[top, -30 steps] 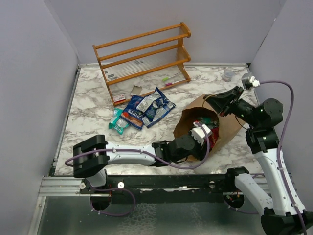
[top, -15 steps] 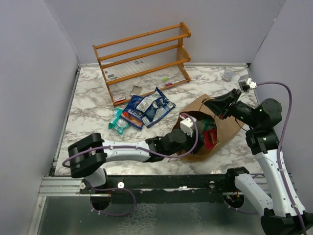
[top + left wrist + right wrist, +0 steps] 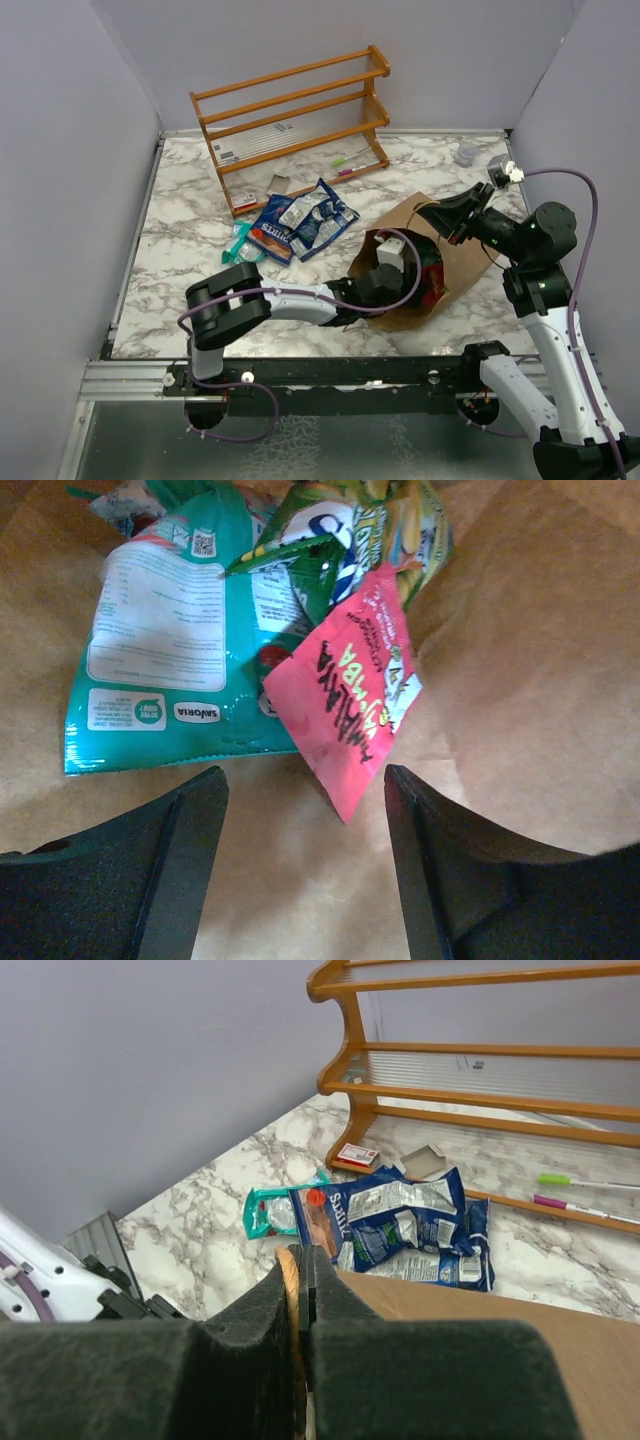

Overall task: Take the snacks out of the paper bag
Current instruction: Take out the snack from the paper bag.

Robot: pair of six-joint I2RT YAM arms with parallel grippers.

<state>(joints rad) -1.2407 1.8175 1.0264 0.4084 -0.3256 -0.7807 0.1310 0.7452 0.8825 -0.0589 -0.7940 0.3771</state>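
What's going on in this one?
The right gripper is shut on the handle of the paper bag, which lies on its side. The left gripper is inside the bag, jaws open, facing a teal packet and a pink packet, gripping neither. Several blue and teal packets lie on the table.

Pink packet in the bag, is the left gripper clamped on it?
No, the left gripper is open, its fingers clear of the pink packet.

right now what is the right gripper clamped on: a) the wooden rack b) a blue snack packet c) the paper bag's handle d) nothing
C: the right gripper is shut on the cord handle of the paper bag, while the blue packets lie apart on the table.
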